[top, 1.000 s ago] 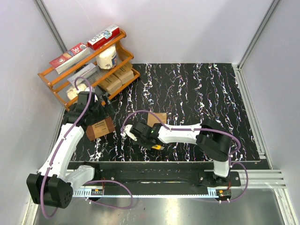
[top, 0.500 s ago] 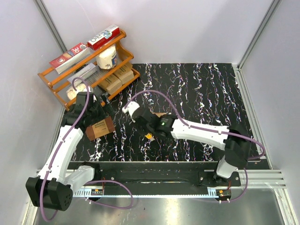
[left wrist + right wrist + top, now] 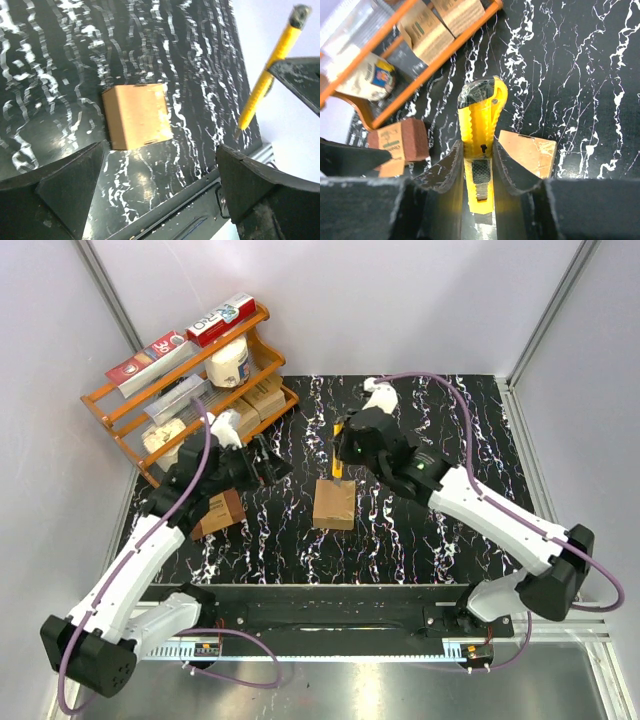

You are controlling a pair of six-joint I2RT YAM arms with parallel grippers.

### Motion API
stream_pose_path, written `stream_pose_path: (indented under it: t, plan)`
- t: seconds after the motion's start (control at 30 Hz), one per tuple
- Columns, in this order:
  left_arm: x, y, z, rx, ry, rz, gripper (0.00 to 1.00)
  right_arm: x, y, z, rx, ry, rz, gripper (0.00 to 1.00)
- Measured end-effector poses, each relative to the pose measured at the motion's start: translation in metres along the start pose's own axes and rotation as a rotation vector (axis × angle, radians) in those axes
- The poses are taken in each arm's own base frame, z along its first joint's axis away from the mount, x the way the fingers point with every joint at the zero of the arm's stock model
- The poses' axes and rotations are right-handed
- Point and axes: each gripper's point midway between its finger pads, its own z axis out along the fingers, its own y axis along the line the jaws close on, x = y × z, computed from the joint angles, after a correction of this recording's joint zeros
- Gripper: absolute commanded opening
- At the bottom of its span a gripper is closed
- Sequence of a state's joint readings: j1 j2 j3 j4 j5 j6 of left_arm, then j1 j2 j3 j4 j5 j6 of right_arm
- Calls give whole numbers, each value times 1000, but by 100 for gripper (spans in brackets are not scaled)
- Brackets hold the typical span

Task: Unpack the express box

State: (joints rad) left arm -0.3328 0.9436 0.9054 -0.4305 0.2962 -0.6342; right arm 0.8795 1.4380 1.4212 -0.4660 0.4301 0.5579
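Sitting on the black, white-streaked bench (image 3: 440, 420) a little ahead of the arm bases, the express box (image 3: 333, 505) is a small plain light-brown cube, upright, with its flaps closed, roughly midway between the two arms. To its left, well apart, a darker reddish-brown box (image 3: 218, 512) with a printed label lies beside the left arm. Just beyond that box the left fingers (image 3: 70, 190) hang above the bench, spread wide and holding nothing; from their own camera the express box shows between and ahead of them, untouched. Past the far side of the express box, the right fingers (image 3: 445, 172) are drawn in narrow and clamp a yellow utility knife (image 3: 338, 462) by its body, tip slanting down toward the box's far edge. From the left wrist camera the tip shows clear of the cardboard. Farthest off, in the far left corner, an orange wooden rack (image 3: 175, 350) holds cartons, a white jar and flat packets.
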Motion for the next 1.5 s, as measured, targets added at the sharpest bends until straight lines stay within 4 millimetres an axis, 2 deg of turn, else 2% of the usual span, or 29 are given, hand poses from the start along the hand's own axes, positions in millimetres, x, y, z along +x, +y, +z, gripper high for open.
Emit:
stream_pose_path:
  t: [0.13, 0.3, 0.57, 0.83, 1.03, 1.13, 1.37, 1.5]
  plan:
    - [1, -39, 7, 107, 13, 84, 99, -21, -5, -15, 0, -45, 107, 15]
    - [-3, -68, 11, 190, -13, 133, 99, -36, -12, -27, 3, -75, 193, 14]
    - [11, -92, 23, 252, 1, 175, 99, -50, -18, -44, -2, -102, 294, 13]
    - [7, -118, 22, 332, -45, 207, 98, -60, -16, -57, -26, -127, 370, 13]
    - [10, -139, 28, 376, -39, 238, 97, -59, -16, -57, -28, -120, 381, 13]
    - [11, -151, 32, 395, -36, 263, 91, -57, -17, -56, -25, -114, 382, 13]
    - [20, -166, 40, 424, -24, 312, 65, -52, -19, -56, -14, -100, 380, 13]
    - [25, -167, 49, 417, -10, 328, 35, -52, -19, -56, -14, -100, 381, 13]
